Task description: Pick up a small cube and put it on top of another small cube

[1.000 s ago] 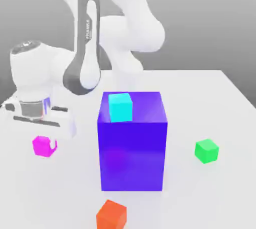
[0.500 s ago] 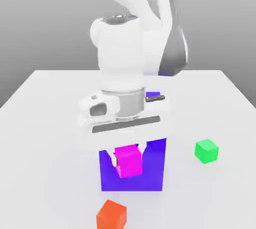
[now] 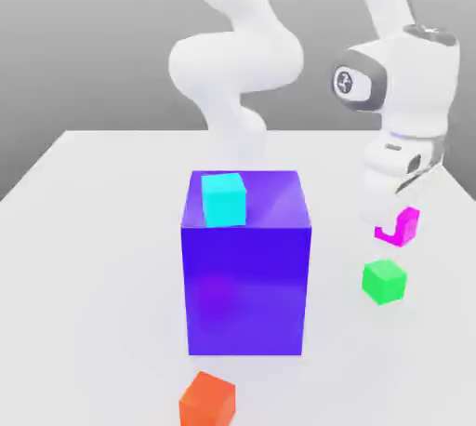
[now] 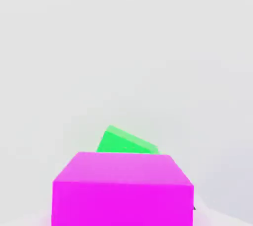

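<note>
My gripper [image 3: 398, 219] hangs at the exterior view's right, shut on the small magenta cube [image 3: 400, 227], which is partly hidden by the fingers. The magenta cube [image 4: 122, 189] is held in the air just above the small green cube [image 3: 384, 280], with a small gap between them. In the hand view the green cube [image 4: 126, 142] peeks out from behind the magenta one. The green cube rests on the white table [image 3: 112, 257].
A big blue-purple block [image 3: 246, 261] stands mid-table with a small cyan cube [image 3: 224, 199] on its top. A small orange-red cube [image 3: 207, 400] lies near the front edge. The arm's white links [image 3: 237, 61] rise behind the block.
The gripper has carried the magenta cube from in front of the big block to the exterior view's right, stopping above the green cube. The other cubes have not moved.
</note>
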Motion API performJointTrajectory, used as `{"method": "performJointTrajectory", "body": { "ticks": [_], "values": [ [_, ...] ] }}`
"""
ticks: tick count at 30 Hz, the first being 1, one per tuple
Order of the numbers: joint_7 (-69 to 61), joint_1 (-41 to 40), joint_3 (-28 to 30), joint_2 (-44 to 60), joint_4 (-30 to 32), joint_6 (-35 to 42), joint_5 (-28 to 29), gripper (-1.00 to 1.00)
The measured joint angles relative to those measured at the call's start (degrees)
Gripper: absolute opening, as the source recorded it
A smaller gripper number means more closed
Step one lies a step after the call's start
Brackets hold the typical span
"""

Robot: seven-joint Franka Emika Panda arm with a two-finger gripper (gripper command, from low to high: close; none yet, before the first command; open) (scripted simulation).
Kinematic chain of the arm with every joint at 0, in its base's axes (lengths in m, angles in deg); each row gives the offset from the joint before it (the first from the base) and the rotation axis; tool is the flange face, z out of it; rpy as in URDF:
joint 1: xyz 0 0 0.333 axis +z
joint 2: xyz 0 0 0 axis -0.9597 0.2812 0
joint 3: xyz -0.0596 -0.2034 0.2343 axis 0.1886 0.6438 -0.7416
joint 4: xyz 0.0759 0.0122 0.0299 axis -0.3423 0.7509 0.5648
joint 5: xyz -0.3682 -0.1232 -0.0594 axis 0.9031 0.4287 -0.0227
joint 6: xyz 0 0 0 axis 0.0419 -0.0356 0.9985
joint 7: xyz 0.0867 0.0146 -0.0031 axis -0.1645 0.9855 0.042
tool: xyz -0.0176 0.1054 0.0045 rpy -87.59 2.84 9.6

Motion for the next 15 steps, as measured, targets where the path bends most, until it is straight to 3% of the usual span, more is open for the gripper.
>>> {"method": "performJointTrajectory", "body": {
  "ticks": [9,14,15],
  "values": [
    [9.87,-4.77,-1.01,8.96,-0.54,-7.34,13.97,-1.0],
    [11.91,-4.55,-0.32,13.57,-0.31,-12.55,16.94,-1.0],
    [11.83,-4.59,-0.39,14.04,-0.26,-13.12,16.83,1.0]
  ]
}}
